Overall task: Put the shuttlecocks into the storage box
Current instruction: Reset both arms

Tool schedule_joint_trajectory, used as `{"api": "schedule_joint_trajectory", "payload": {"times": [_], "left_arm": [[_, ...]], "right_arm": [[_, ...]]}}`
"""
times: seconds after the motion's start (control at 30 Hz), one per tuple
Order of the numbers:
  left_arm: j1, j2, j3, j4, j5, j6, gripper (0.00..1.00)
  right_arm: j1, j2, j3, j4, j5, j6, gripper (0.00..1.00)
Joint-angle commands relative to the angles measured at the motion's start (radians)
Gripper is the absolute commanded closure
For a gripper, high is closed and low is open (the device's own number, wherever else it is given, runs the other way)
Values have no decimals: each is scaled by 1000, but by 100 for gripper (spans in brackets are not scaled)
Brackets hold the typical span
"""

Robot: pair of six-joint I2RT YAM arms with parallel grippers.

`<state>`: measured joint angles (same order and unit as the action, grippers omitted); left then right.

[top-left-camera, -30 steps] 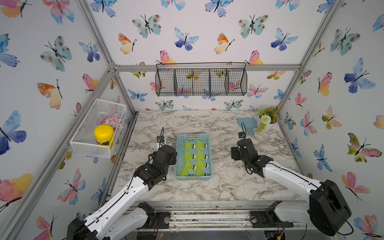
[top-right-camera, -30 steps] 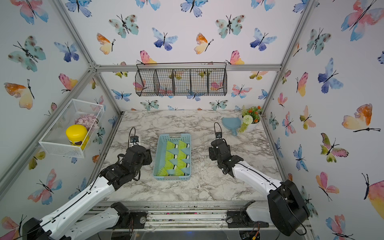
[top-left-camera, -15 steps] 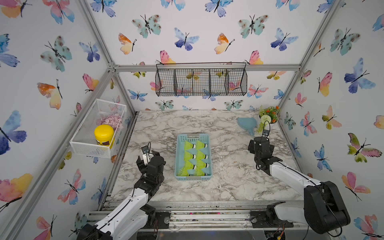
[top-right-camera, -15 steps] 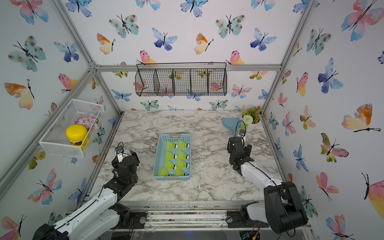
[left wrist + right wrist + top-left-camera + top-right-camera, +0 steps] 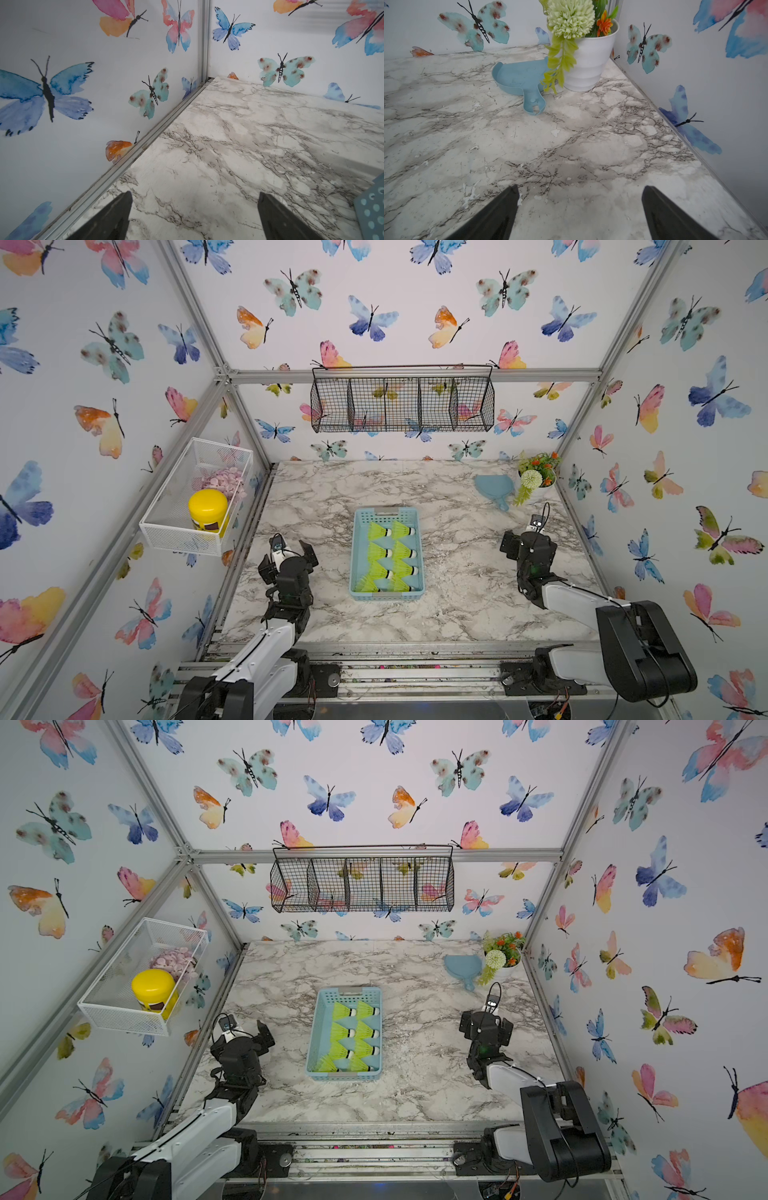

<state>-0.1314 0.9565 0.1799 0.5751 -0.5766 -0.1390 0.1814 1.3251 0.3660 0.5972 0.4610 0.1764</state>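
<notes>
The storage box (image 5: 356, 556) (image 5: 314, 1036), a shallow light blue lattice basket, sits mid-table in both top views. Several neon yellow-green shuttlecocks (image 5: 377, 531) (image 5: 343, 1011) lie inside it in two columns, white tips pointing right. My left gripper (image 5: 286, 556) (image 5: 243, 1038) hovers left of the box near the left wall, open and empty. In the left wrist view its fingers (image 5: 195, 199) spread over bare marble, with a corner of the box (image 5: 372, 209) at the edge. My right gripper (image 5: 528, 545) (image 5: 486, 1025) (image 5: 580, 193) is well right of the box, open and empty.
A blue dustpan (image 5: 492, 487) (image 5: 519, 80) and a white pot of artificial flowers (image 5: 538, 475) (image 5: 588, 62) stand at the back right corner. A white wire basket holding a yellow jar (image 5: 208, 510) hangs on the left wall. A black wire basket (image 5: 403, 404) hangs on the back wall.
Both arms have drawn away from the box, the left toward the left wall, the right toward the right wall. Both grippers' jaws have opened wider.
</notes>
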Motion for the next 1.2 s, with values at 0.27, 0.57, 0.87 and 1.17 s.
{"api": "schedule_joint_trajectory", "payload": {"times": [0.27, 0.57, 0.87, 1.17], "left_arm": [[46, 111, -40, 292, 202, 58, 1], [72, 232, -42, 450, 326, 80, 1], [79, 353, -18, 512, 428, 111, 1], [80, 449, 17, 523, 427, 111, 2]], "right_arm": [[-37, 57, -70, 291, -112, -101, 0], [-49, 155, -88, 483, -189, -150, 0], [-51, 260, -147, 690, -219, -161, 1], [-53, 251, -122, 620, -222, -158, 0]]}}
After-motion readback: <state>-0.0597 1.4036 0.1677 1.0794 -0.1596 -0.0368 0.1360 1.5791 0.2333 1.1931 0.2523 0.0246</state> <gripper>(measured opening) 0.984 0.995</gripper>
